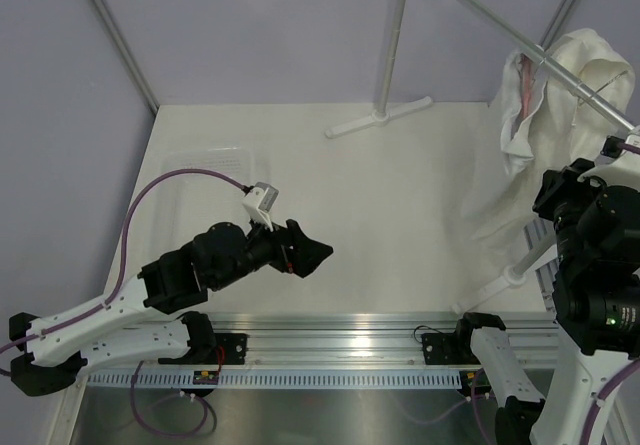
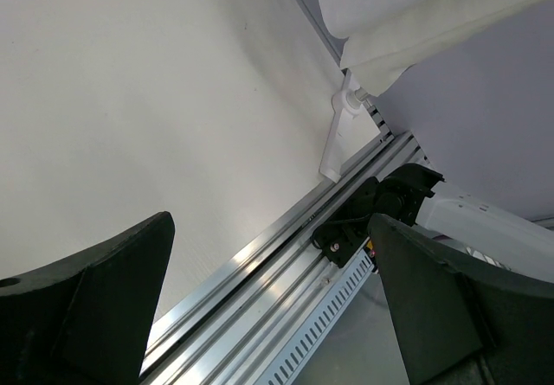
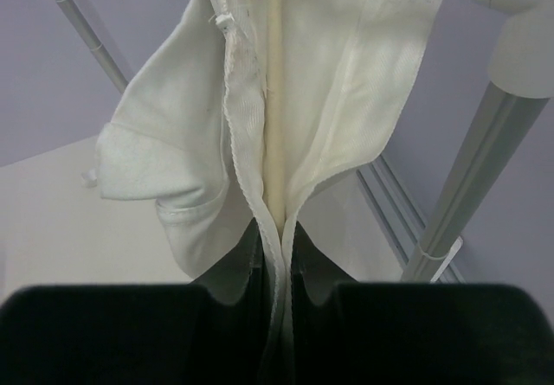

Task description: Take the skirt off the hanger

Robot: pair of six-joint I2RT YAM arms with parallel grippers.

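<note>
The white skirt (image 1: 570,75) hangs bunched from the slanted rod at the far right, its lower cloth reaching down toward the table. The hanger is hidden inside the cloth. My right gripper (image 3: 277,255) is shut on a hemmed fold of the skirt (image 3: 173,134), which rises straight out from between the two fingers. In the top view that arm (image 1: 585,215) stands just below the garment and its fingers are hidden. My left gripper (image 1: 318,255) hovers wide open over the table at the centre-left, nothing between its fingers (image 2: 104,290). The skirt's lower edge (image 2: 407,13) shows in the left wrist view.
The rack's upright pole (image 1: 392,45) and its foot (image 1: 378,117) stand at the back centre. Another foot (image 1: 505,280) lies near the right arm's base. A rack tube (image 3: 472,177) runs close to the right of my right gripper. An aluminium rail (image 1: 340,330) spans the near edge.
</note>
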